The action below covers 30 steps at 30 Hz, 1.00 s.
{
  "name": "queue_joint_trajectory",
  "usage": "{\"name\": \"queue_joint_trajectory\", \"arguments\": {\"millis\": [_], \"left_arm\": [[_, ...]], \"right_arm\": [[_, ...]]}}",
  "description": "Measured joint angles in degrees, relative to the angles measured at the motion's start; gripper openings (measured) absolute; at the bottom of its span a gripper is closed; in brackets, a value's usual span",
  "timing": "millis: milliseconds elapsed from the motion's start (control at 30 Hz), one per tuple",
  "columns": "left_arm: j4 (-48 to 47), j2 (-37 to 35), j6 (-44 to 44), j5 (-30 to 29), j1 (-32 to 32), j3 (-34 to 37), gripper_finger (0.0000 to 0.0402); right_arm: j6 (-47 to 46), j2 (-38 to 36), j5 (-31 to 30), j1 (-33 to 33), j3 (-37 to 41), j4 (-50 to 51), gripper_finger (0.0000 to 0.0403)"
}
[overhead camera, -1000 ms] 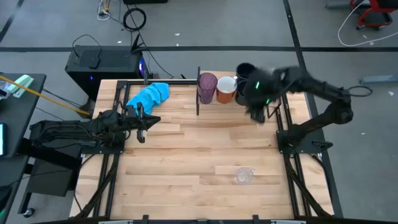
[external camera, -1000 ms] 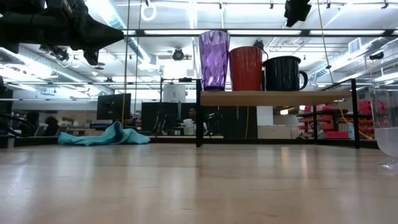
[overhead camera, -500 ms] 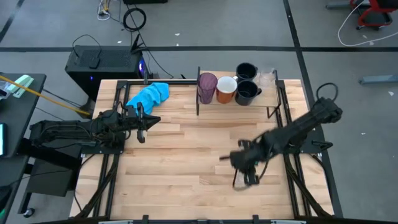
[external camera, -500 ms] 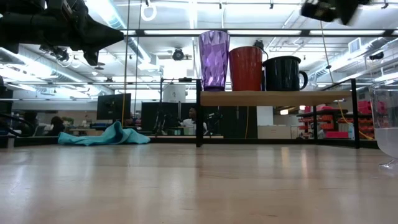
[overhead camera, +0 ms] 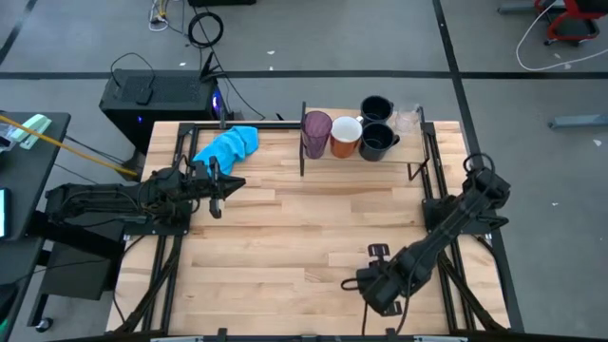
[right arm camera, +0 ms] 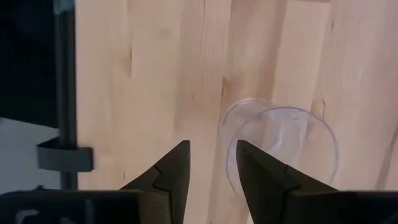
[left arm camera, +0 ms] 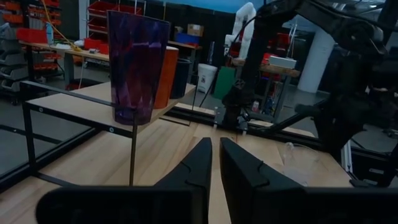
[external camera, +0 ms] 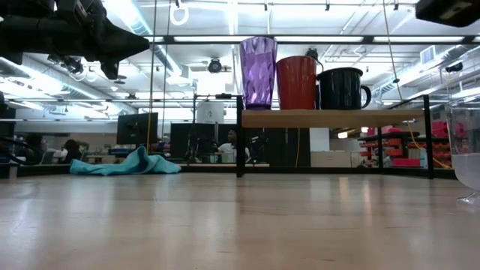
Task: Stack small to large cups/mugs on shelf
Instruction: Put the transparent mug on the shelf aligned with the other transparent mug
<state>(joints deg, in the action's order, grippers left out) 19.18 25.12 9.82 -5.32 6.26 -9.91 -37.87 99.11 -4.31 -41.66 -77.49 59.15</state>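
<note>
On the shelf at the far edge stand the purple tumbler, the orange mug, two navy mugs and a clear cup. A second clear cup stands upright on the table near the right front; it also shows in the low view. My right gripper hangs above this cup, open, pointing down, one finger over its rim; in the high view the gripper hides the cup. My left gripper waits shut at the left.
A bright blue cloth lies at the far left, beside the shelf. Thin black uprights carry the shelf. The table's black frame rail runs close to the right gripper.
My right gripper has left the shelf and swung fast toward the table's near edge. It now hangs pointing down over the clear cup on the table. The cups on the shelf have stayed in place.
</note>
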Motion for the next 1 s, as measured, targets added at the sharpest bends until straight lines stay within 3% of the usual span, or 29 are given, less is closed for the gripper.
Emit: {"name": "queue_joint_trajectory", "arguments": {"millis": [667, 800, 1000], "left_arm": [[-0.68, 0.00, 1.49, 0.00, 0.00, 0.00, 0.0040], [-0.67, 0.00, 1.55, 0.00, -0.01, 0.00, 0.0036], [-0.63, 0.00, 1.57, 0.00, -0.02, 0.00, 0.0029]], "right_arm": [[-4.52, 3.87, -3.24, -0.54, 2.82, -0.53, 0.0126], [-4.55, 3.87, -3.19, -0.54, 2.82, -0.54, 0.0100], [-4.53, 3.87, -2.94, -0.54, 2.82, -0.37, 0.0030]]}}
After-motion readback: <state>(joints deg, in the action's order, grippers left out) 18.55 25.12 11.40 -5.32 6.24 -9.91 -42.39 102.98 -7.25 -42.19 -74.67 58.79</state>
